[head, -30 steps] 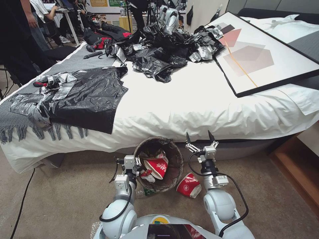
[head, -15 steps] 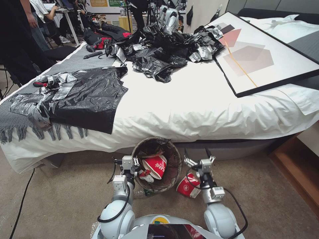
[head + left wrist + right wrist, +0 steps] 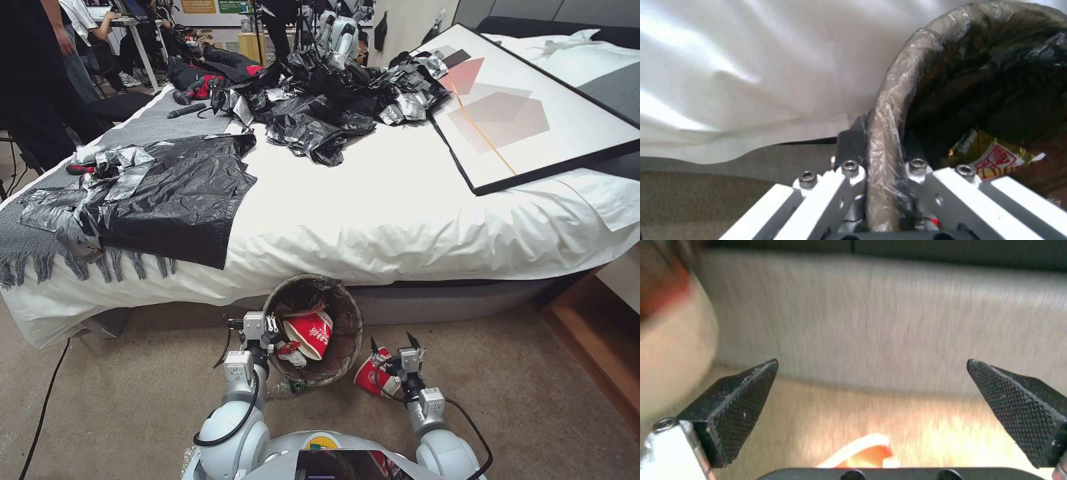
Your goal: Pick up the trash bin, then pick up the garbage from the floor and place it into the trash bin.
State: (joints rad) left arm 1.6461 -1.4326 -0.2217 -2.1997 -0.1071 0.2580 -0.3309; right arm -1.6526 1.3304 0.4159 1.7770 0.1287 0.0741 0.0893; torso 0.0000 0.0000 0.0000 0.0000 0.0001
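Observation:
The trash bin (image 3: 351,323), lined with a dark bag, hangs tilted in front of the bed. My left gripper (image 3: 265,331) is shut on its left rim (image 3: 884,143), one finger outside and one inside. Inside the bin lie a red-and-white paper cup (image 3: 312,333) and a yellow snack wrapper (image 3: 989,156). Another red-and-white cup (image 3: 368,377) lies on its side on the floor (image 3: 533,400), right of the bin. My right gripper (image 3: 393,347) hovers open just over that cup, its fingertips (image 3: 735,396) spread wide above the cup's rim (image 3: 865,450). A clear green-labelled bottle (image 3: 288,387) lies under the bin.
The bed (image 3: 400,220) with its white sheet stands right behind the bin, carrying black plastic bags (image 3: 320,100) and a framed picture (image 3: 527,113). A wooden ledge (image 3: 600,347) runs along the right. A black cable (image 3: 47,400) crosses the carpet on the left.
My right gripper has dropped from the bed's edge down to just above the cup on the floor, still open. The bin and left gripper have barely shifted.

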